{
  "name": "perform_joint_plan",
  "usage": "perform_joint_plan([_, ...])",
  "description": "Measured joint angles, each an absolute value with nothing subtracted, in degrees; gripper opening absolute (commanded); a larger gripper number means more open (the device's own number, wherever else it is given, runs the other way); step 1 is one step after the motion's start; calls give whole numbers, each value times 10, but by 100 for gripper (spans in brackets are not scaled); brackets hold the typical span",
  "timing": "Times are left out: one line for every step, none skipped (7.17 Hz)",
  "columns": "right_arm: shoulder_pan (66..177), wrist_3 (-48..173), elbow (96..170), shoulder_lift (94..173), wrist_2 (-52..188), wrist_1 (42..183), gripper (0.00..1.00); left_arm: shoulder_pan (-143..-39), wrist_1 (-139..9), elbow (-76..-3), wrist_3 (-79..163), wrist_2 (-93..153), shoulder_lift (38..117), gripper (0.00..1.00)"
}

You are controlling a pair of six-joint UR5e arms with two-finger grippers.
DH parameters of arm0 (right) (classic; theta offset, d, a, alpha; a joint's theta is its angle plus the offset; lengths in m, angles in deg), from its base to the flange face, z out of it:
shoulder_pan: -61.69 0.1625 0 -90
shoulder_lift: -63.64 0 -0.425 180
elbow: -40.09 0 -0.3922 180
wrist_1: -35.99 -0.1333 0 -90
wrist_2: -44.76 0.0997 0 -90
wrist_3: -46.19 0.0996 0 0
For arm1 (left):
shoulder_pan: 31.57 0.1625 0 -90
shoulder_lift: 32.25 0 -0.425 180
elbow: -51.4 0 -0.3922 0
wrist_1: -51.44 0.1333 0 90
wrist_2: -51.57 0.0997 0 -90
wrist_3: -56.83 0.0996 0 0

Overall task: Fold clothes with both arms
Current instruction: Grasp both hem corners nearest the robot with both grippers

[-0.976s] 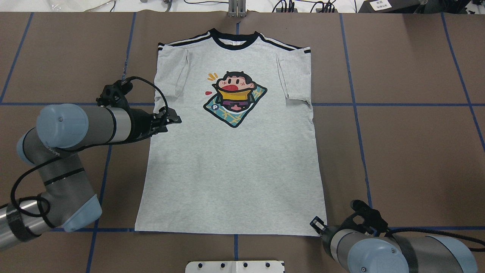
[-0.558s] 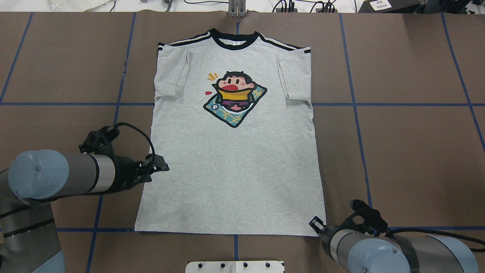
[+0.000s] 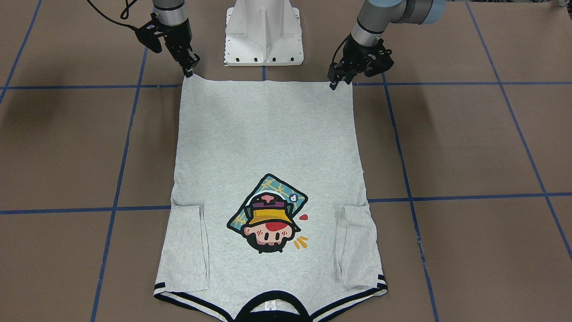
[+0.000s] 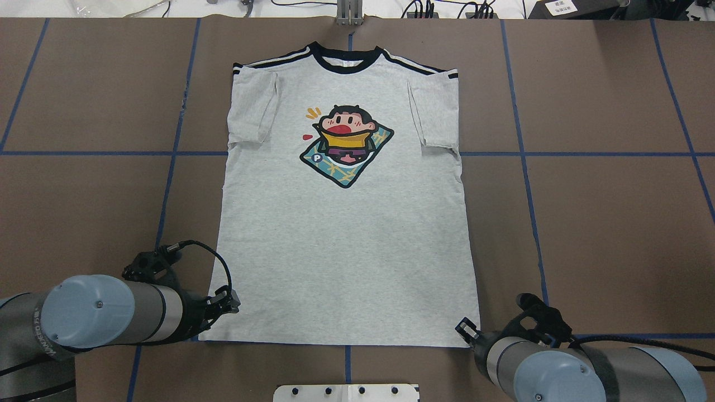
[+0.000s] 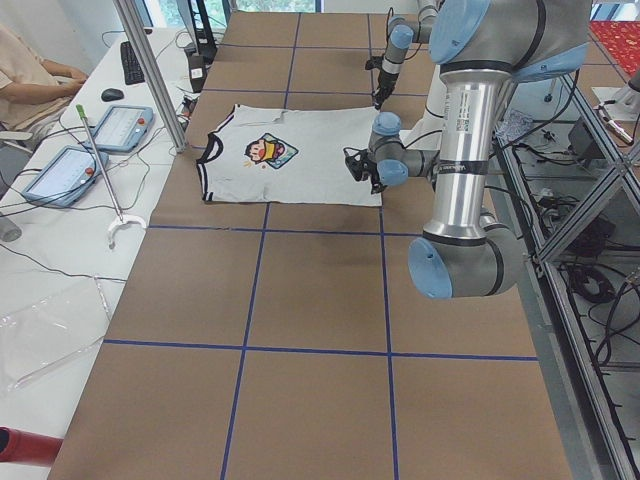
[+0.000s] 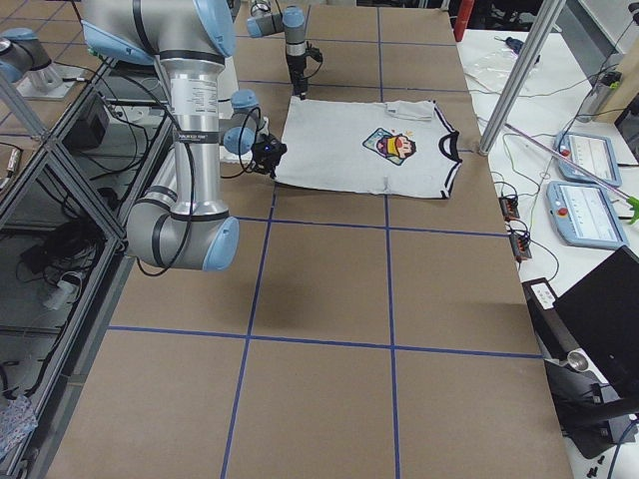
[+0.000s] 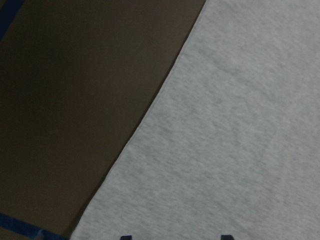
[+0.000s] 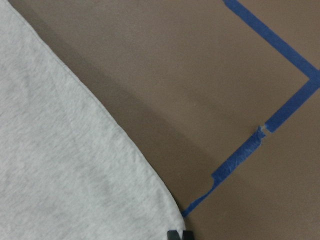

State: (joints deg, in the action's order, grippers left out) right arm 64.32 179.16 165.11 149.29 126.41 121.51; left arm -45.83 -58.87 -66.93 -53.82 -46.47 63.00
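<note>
The grey T-shirt (image 4: 341, 234) lies flat, print up, on the brown table (image 4: 603, 223), its black collar (image 4: 346, 58) at the far side. Both sleeves are folded in over the body. My left gripper (image 4: 234, 304) is open just over the near-left hem corner. In the left wrist view its fingertips (image 7: 125, 237) stand wide apart over the grey cloth (image 7: 225, 125). My right gripper (image 4: 462, 326) sits at the near-right hem corner. In the right wrist view its tips (image 8: 173, 234) are pressed together where the cloth's corner (image 8: 60, 165) ends. Both grippers, left (image 3: 333, 82) and right (image 3: 190, 71), show at the hem in the front-facing view.
The white pedestal base (image 3: 263, 31) stands just behind the hem, between the arms. Blue tape lines (image 4: 525, 167) grid the table. A metal clamp (image 4: 349, 14) sits at the far edge. A person (image 5: 30, 80) sits at a side table with tablets (image 5: 120, 125).
My left arm has swung back along the shirt's left edge, from beside the sleeve down to the near hem corner. The right arm and the shirt have stayed still.
</note>
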Motion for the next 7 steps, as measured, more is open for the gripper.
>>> perform_joint_plan([643,1792,1652,1493,1264,1215,0,-446,-580,-667,-545,-458,627,65])
perform_joint_plan([643,1792,1652,1493,1264,1215,0,-437,-576,-666,-549,-447,623,65])
perform_joint_plan([643,1792,1653,1494,1265,1215,0,-434,-575,-666,-551,-442,620,65])
perform_joint_plan([643,1792,1653,1494,1265,1215,0,-433,-574,-665,-551,-439,617,65])
perform_joint_plan([643,1792,1653,1494,1265,1215,0,-432,-574,-665,-552,-439,615,65])
perform_joint_plan([643,1792,1653,1494,1266,1215,0,-432,-574,-665,-552,-440,613,65])
perform_joint_plan([643,1792,1652,1494,1266,1215,0,-431,-574,-664,-553,-440,613,65])
